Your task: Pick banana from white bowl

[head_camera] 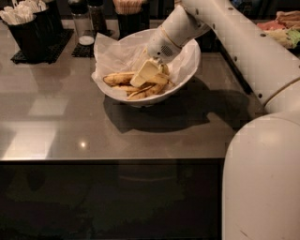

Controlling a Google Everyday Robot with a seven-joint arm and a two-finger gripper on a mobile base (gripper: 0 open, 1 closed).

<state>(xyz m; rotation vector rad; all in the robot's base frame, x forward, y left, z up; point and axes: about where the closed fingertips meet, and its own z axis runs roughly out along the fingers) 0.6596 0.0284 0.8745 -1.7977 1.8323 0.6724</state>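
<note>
The white bowl (190, 65) stands on the grey counter, lined with crinkled white paper (115, 51). Several bananas lie in it. The longest, thickest banana (118, 78), yellow with brown blotches, lies at the left of the pile. Thinner bananas (140, 92) lie in front of it. My gripper (146, 72) reaches down into the bowl from the upper right. It sits right on the pile, at the right end of the big banana, and hides part of the pile.
Black holders with utensils (28, 23), shakers (86, 21) and a cup of sticks (127, 11) stand along the counter's back edge. The counter's front edge (112, 160) runs across the middle. My white arm and body (262, 178) fill the right side.
</note>
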